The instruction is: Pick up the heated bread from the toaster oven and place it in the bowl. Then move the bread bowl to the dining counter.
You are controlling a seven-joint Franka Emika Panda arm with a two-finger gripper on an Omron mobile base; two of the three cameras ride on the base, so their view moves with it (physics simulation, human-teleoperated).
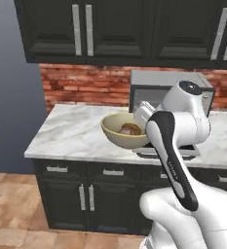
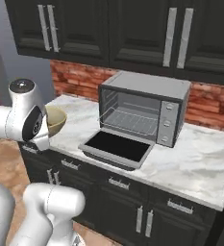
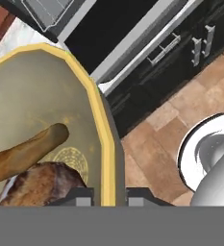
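Observation:
The tan-yellow bowl [image 3: 46, 96] hangs by its rim from my gripper [image 3: 109, 194], which is shut on that rim; one fingertip is inside the wall and one outside. The heated bread [image 3: 27, 153], a golden-orange bun, lies in the bowl against a darker brown lumpy piece [image 3: 41, 185]. In the left base view the bowl [image 1: 122, 136] hangs in front of the toaster oven [image 1: 154, 85], seemingly just above the worktop, with bread [image 1: 131, 129] showing inside. In the right base view the bowl [image 2: 57, 120] peeks out behind my arm, left of the toaster oven [image 2: 147, 108]. The dining counter is out of view.
The oven's dark-glass door [image 2: 116, 146] lies dropped open over the marble worktop [image 2: 195, 163], and its wire rack [image 2: 130, 120] is bare. Dark upper cabinets [image 1: 115, 29] and a brick wall [image 1: 85, 85] stand behind. Tiled floor [image 3: 166, 144] lies below the bowl's edge.

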